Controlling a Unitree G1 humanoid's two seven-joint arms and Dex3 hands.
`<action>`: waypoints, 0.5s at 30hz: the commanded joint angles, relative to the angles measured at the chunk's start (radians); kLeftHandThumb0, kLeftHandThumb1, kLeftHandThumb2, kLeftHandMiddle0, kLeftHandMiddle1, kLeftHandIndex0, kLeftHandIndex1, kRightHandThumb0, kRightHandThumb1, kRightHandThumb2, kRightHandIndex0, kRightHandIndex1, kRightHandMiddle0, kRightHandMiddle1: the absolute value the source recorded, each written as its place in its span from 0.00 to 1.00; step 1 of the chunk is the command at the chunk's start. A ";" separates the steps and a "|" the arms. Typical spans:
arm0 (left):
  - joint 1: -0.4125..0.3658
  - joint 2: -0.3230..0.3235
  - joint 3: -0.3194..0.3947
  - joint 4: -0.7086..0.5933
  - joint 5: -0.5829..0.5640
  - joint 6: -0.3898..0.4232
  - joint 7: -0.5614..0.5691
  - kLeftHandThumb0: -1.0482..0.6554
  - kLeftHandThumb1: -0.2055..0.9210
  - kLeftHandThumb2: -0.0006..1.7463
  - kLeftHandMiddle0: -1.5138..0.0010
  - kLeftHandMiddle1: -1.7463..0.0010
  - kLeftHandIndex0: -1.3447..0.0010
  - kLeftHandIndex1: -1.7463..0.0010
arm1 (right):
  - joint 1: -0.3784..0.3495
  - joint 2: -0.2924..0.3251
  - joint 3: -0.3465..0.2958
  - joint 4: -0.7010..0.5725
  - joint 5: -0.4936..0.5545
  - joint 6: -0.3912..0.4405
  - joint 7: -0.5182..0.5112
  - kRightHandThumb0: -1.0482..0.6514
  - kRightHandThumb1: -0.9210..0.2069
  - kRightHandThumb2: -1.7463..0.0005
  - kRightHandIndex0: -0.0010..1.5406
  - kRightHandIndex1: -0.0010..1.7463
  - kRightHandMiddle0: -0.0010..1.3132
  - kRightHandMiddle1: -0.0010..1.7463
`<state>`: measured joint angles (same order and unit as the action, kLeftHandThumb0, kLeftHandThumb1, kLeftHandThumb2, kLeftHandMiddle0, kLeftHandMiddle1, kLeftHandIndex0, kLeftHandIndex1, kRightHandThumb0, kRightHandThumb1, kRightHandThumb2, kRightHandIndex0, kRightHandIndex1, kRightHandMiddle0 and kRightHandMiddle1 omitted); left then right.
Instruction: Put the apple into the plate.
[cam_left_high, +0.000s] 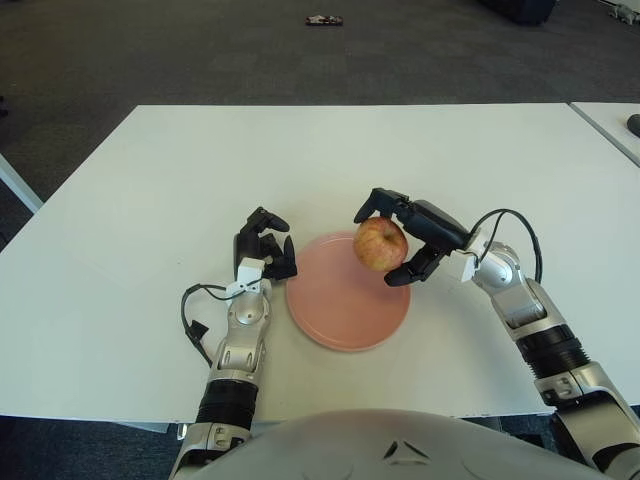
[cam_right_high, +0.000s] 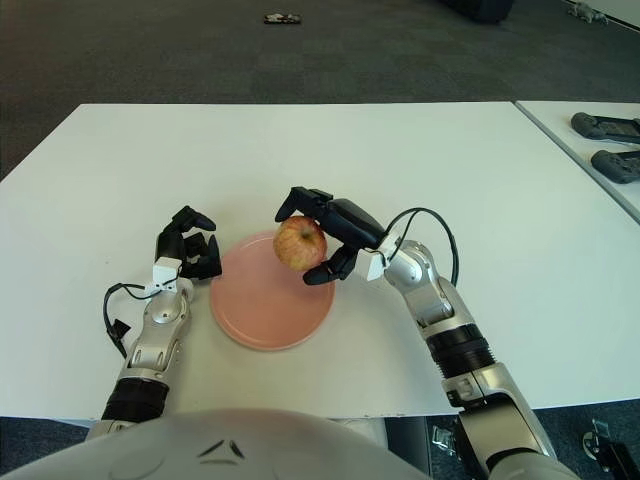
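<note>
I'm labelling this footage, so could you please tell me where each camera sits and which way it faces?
Left eye view: on the head, looking forward and down at the white table; both arms and the chest show.
Right eye view: on the head, slightly to the right, facing the same way; same body parts.
Shared: right hand holding the apple over the pink plate; left hand left of the plate.
</note>
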<state>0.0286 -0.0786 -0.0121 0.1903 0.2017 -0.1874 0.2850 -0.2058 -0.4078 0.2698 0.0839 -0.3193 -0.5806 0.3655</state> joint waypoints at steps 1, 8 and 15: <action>0.004 0.002 -0.003 0.004 0.006 0.005 0.007 0.30 0.33 0.86 0.19 0.00 0.45 0.00 | -0.005 -0.006 0.000 -0.014 -0.020 -0.020 -0.016 0.35 0.48 0.30 0.72 1.00 0.42 1.00; 0.006 0.000 -0.002 0.000 0.009 0.010 0.010 0.30 0.32 0.87 0.19 0.00 0.44 0.00 | -0.002 0.003 0.016 0.008 -0.048 -0.032 -0.020 0.35 0.47 0.30 0.71 1.00 0.42 1.00; 0.001 -0.003 0.000 0.007 0.002 0.007 0.009 0.30 0.32 0.87 0.20 0.00 0.45 0.00 | 0.001 0.007 0.033 0.038 -0.065 -0.059 -0.031 0.35 0.48 0.30 0.72 1.00 0.43 1.00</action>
<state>0.0285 -0.0812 -0.0124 0.1902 0.2049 -0.1866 0.2876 -0.2027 -0.4015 0.3020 0.1122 -0.3776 -0.6184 0.3519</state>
